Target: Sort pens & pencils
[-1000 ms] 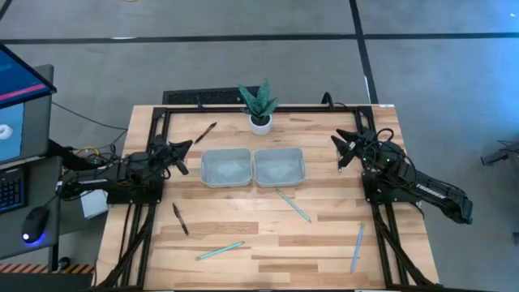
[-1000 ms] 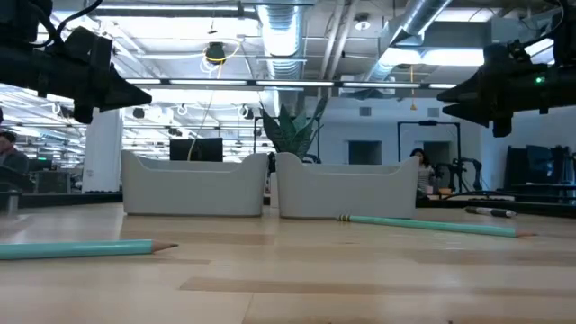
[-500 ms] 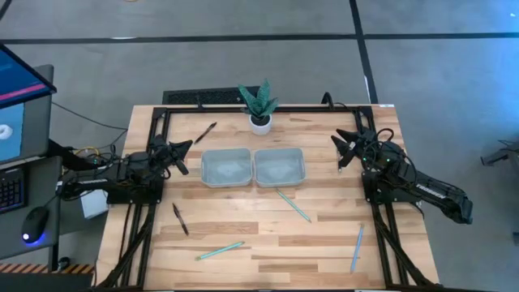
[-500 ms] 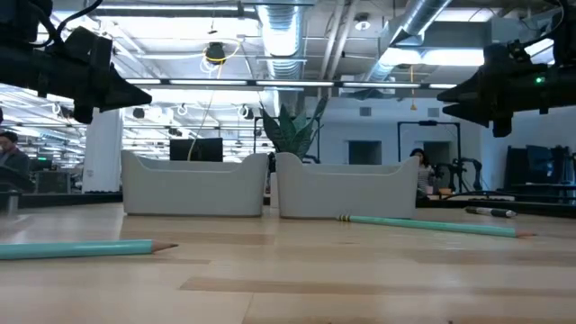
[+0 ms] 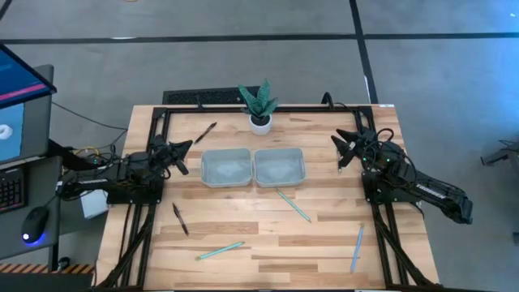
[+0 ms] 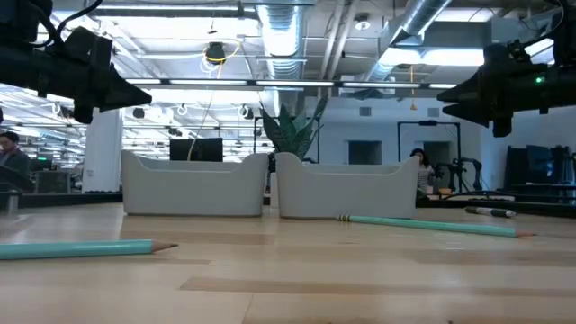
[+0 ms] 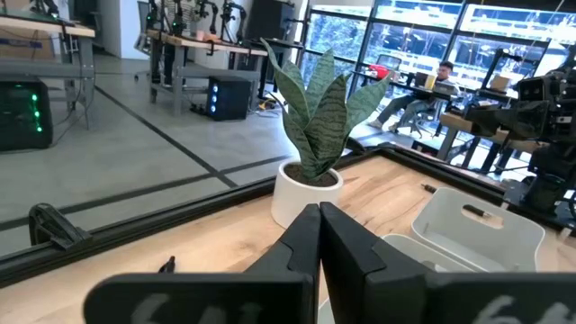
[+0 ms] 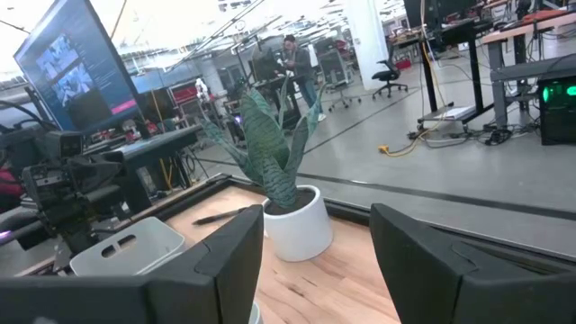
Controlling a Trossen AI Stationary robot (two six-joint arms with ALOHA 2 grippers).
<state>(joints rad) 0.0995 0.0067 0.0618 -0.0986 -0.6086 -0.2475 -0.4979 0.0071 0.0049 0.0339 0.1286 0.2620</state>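
Three dark pens lie flat on the wooden table: one (image 5: pixel 205 132) at the far left, one (image 5: pixel 180 219) at the near left, one right of the trays. Three light teal pencils lie flat: one (image 5: pixel 293 204) just in front of the trays, one (image 5: pixel 220 251) near the front edge, one (image 5: pixel 357 247) at the near right. My left gripper (image 5: pixel 188 146) hovers left of the trays, shut and holding nothing (image 7: pixel 319 211). My right gripper (image 5: pixel 335 139) hovers right of the trays, open and holding nothing (image 8: pixel 315 229). Both point level, above the table.
Two grey trays (image 5: pixel 225 167) (image 5: pixel 280 166) stand side by side at the table's middle. A potted plant (image 5: pixel 259 105) stands at the far edge behind them. A black frame runs along the table's far and side edges. People sit in the room beyond the table.
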